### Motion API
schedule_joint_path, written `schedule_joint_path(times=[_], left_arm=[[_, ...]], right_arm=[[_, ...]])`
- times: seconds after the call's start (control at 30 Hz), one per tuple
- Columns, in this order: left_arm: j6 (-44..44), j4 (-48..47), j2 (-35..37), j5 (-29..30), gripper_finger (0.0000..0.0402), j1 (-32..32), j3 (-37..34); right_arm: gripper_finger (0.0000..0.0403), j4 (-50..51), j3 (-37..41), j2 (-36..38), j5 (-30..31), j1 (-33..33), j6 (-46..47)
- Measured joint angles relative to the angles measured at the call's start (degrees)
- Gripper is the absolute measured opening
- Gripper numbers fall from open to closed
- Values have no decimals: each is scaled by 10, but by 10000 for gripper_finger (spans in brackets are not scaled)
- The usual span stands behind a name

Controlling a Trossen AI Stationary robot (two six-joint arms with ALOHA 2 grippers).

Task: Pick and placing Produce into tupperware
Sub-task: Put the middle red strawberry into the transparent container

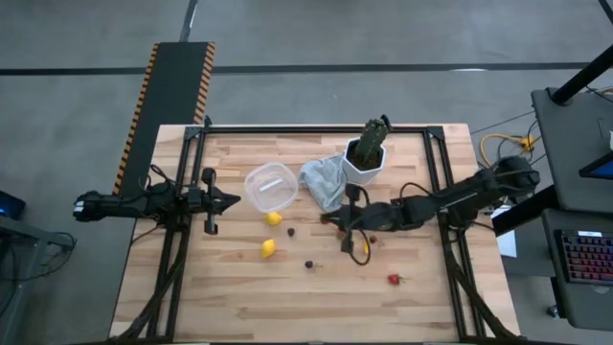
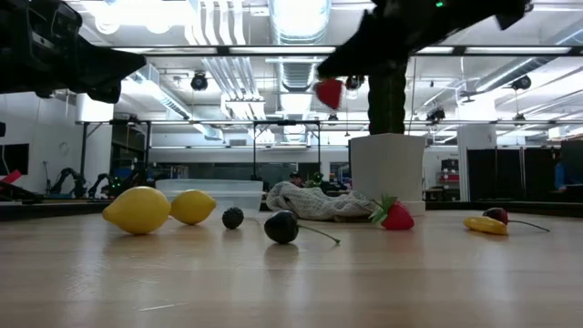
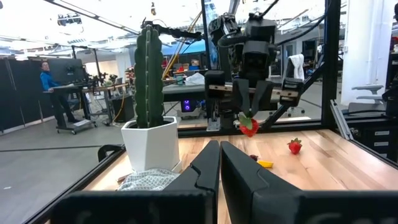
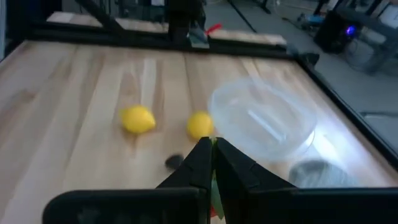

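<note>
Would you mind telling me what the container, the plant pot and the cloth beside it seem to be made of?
The container looks like thin clear plastic with a glossy finish: the wooden table shows through it. The plant pot seems to be matte white ceramic or plastic, with flat, faceted sides; which one is unclear. The cloth looks like soft grey fabric, crumpled into folds.

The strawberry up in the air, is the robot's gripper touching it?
Touching. In the left wrist view the right gripper is shut on the strawberry, which hangs between its fingers above the table. The low view also shows it lifted.
</note>
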State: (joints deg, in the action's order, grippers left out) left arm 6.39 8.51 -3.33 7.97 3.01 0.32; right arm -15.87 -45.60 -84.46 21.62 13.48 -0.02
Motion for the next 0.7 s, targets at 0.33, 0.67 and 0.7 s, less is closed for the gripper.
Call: schedule_joint_path(times=[0.33, 0.67, 0.7], left_arm=[[0, 1, 0, 0, 0, 0, 0], [0, 0, 1, -1, 0, 0, 0], [0, 1, 0, -2, 0, 0, 0]], right_arm=[[8, -3, -143, -164, -23, -60, -91], [8, 35, -298, -294, -23, -122, -131], [8, 37, -309, -307, -23, -127, -131]])
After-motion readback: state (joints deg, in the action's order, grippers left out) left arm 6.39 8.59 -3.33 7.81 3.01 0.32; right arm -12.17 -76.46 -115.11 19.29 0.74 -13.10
